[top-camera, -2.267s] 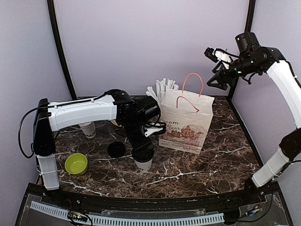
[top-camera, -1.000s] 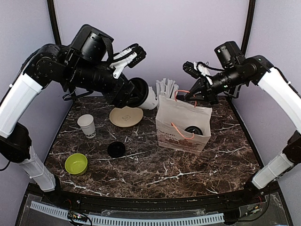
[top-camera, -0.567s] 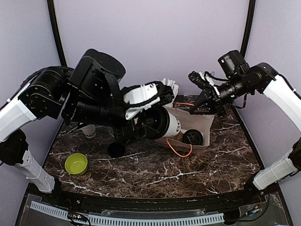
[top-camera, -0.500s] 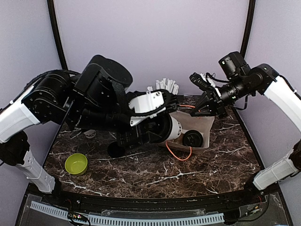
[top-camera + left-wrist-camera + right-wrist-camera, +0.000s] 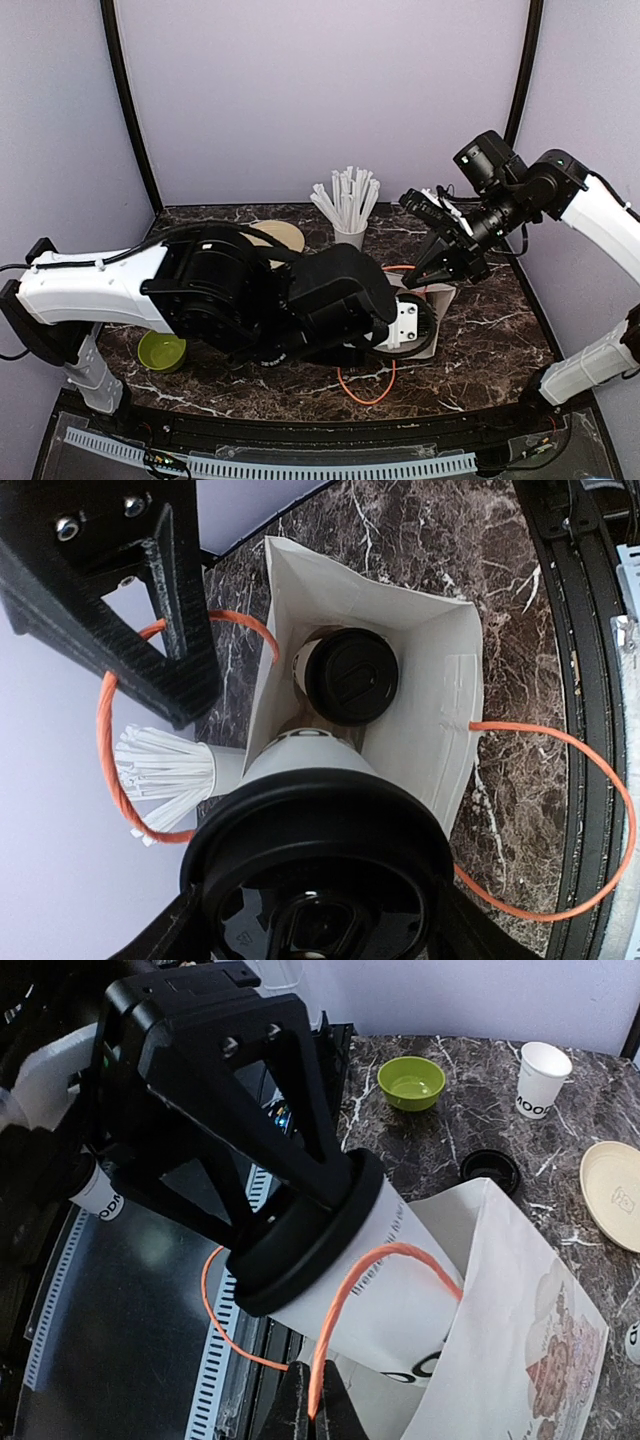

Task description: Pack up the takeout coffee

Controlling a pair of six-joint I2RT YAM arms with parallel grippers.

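Observation:
My left gripper (image 5: 315,920) is shut on a takeout coffee (image 5: 310,820), a white cup with a black lid, held lid-first toward the camera at the mouth of the white paper bag (image 5: 450,680). A second lidded takeout coffee (image 5: 350,675) stands inside the bag. In the right wrist view the held cup (image 5: 380,1260) slants bottom-first into the bag (image 5: 520,1290). My right gripper (image 5: 310,1410) is shut on the bag's orange handle (image 5: 345,1290), pulling the mouth open. From above, the left gripper (image 5: 398,325) and right gripper (image 5: 447,268) meet at the bag.
A cup of white straws (image 5: 348,215) and a tan plate (image 5: 285,235) stand at the back. A green bowl (image 5: 412,1082), a lidless white cup (image 5: 545,1065) and a loose black lid (image 5: 490,1167) sit on the left. The bag's other orange handle (image 5: 365,385) lies toward the front edge.
My left arm has come up from a lower pose, carrying the lidded cup to the bag's mouth. The bag has tipped forward while the right gripper keeps hold of its handle.

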